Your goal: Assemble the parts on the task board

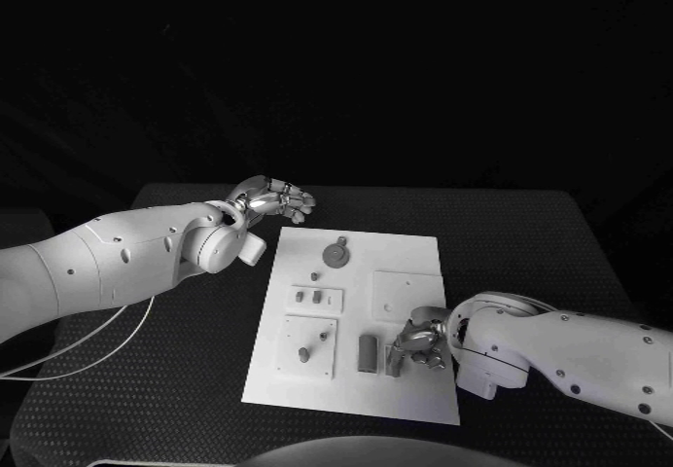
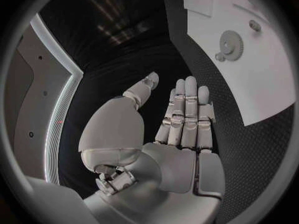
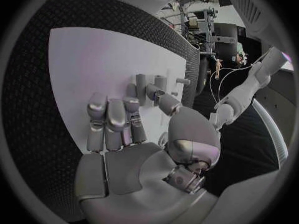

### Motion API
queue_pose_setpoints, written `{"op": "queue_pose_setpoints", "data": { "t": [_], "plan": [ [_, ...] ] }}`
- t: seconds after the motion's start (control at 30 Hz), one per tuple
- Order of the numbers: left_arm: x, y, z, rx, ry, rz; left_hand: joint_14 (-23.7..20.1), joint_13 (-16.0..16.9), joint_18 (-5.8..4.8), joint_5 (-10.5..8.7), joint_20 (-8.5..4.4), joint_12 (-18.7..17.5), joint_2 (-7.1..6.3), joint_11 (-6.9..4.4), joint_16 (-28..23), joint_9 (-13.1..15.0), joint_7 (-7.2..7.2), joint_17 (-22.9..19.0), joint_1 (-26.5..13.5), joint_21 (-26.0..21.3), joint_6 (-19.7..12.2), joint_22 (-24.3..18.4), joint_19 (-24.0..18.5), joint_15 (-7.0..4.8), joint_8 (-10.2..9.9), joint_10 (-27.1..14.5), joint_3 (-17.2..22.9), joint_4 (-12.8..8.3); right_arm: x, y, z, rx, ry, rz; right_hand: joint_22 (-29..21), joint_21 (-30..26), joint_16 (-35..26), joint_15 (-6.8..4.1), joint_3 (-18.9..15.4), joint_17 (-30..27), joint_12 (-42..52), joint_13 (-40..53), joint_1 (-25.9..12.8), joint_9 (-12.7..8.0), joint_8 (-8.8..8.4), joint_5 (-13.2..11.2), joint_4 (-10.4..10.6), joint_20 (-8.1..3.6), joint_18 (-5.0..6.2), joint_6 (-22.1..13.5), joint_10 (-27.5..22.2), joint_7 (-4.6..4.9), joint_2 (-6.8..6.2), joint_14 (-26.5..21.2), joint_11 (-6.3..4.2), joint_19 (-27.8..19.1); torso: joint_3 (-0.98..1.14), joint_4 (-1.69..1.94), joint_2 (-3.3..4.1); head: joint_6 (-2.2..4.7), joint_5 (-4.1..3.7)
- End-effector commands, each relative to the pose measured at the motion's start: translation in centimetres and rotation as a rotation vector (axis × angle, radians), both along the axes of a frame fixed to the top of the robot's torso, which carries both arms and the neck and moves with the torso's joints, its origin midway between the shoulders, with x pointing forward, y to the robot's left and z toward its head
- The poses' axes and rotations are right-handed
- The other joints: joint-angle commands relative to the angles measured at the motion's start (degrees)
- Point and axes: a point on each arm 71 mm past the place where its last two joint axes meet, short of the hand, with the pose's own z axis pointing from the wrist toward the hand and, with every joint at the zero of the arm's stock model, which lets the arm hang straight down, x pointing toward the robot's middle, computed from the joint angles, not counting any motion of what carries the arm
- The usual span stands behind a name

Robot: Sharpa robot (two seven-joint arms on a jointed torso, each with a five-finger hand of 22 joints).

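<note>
Nearest, the right hand (image 1: 421, 342) hovers over the board's (image 1: 407, 243) near right part, fingers curled, holding a grey part, partly hiding grey parts (image 1: 368, 353) beneath. Left hand (image 1: 276, 200) hangs empty, fingers extended, beyond the far left corner.

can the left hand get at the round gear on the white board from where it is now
Probably yes: the left hand hovers open just off the white task board's far corner, and nothing lies between its fingers and the round grey gear.
</note>
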Motion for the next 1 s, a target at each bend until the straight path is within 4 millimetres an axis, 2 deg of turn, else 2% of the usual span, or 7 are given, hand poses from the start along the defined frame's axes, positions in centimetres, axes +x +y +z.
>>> {"op": "queue_pose_setpoints", "data": {
  "t": [0.03, 0.33, 0.6, 0.8, 1.0],
  "plan": [
    [-0.04, -0.27, 0.07, -0.009, 0.001, -0.017, 0.26, 0.04, 0.06, 0.02, 0.32, -0.07, -0.12, -0.17, -0.38, -0.07, -0.02, 0.07, -0.01, -0.28, -0.58, 0.07, 0.05, 0.09, 0.2, -0.43, 0.0, 0.34, -0.17, 0.71, 0.23, 0.034, -0.018, 0.026, -0.1, 0.24, -0.26, -0.45, -0.11, 0.0, -0.33, 0.06, -0.38, -0.02, -0.22, -0.42, -0.05, -0.37, 2.56, 0.34, 0.13, 0.02, -0.18, 0.1, -0.29, -0.09, -0.01, 0.0, 0.0, -0.03, 0.0],
    [-0.03, -0.26, 0.06, -0.009, 0.001, -0.017, 0.26, 0.04, 0.06, 0.03, 0.33, -0.07, -0.11, -0.16, -0.42, -0.08, -0.01, 0.11, -0.02, -0.3, -0.59, 0.09, 0.05, 0.1, 0.21, -0.44, 0.0, 0.36, -0.11, 0.64, 0.24, 0.033, -0.023, 0.025, -0.18, 0.19, -0.46, -0.5, -0.15, -0.06, -0.42, 0.06, -0.53, -0.15, -0.28, -1.14, 0.12, -0.41, 2.56, 0.28, 0.13, 0.04, -0.71, 0.08, -0.27, -0.05, -0.01, 0.0, -0.01, -0.02, 0.01],
    [-0.03, -0.24, 0.07, -0.009, 0.001, -0.016, 0.26, 0.04, 0.05, 0.02, 0.34, -0.07, -0.11, -0.16, -0.44, -0.09, -0.01, 0.14, -0.04, -0.32, -0.6, 0.11, 0.04, 0.1, 0.21, -0.45, -0.01, 0.38, -0.15, 0.69, 0.25, 0.036, -0.021, 0.029, -0.47, 0.01, -1.0, -0.54, -0.33, -0.18, -0.61, 0.14, -1.73, -0.48, -0.38, -4.93, 1.7, -0.51, 2.56, 0.2, 0.07, 0.05, -3.96, -0.02, -0.23, 0.06, 0.02, -0.03, -0.01, -0.03, 0.08],
    [-0.02, -0.24, 0.07, -0.009, 0.001, -0.016, 0.26, 0.04, 0.05, 0.02, 0.34, -0.07, -0.11, -0.16, -0.47, -0.09, -0.01, 0.17, -0.05, -0.33, -0.61, 0.13, 0.05, 0.11, 0.22, -0.45, -0.01, 0.4, -0.17, 0.72, 0.24, 0.039, -0.019, 0.032, -0.6, -0.05, -1.19, -0.55, -0.08, -0.05, -0.69, 0.22, -2.2, -0.65, -0.4, -7.57, 2.97, -0.61, 2.56, 0.16, 0.03, 0.07, -5.76, 0.0, -0.25, 0.09, -0.01, -0.05, -0.03, -0.04, 0.08],
    [-0.03, -0.22, 0.07, -0.009, 0.001, -0.016, 0.26, 0.04, 0.05, 0.02, 0.34, -0.07, -0.11, -0.16, -0.49, -0.1, -0.01, 0.19, -0.03, -0.34, -0.61, 0.14, 0.04, 0.11, 0.22, -0.46, 0.0, 0.39, -0.18, 0.73, 0.24, 0.04, -0.017, 0.036, -0.66, -0.03, -1.32, -0.57, -0.22, -0.02, -0.72, 0.29, -2.48, -0.7, -0.36, -8.13, 3.83, -0.69, 2.56, 0.1, 0.01, 0.08, -7.34, -0.03, -0.24, 0.16, 0.0, -0.04, -0.01, -0.07, 0.08]
  ]
}}
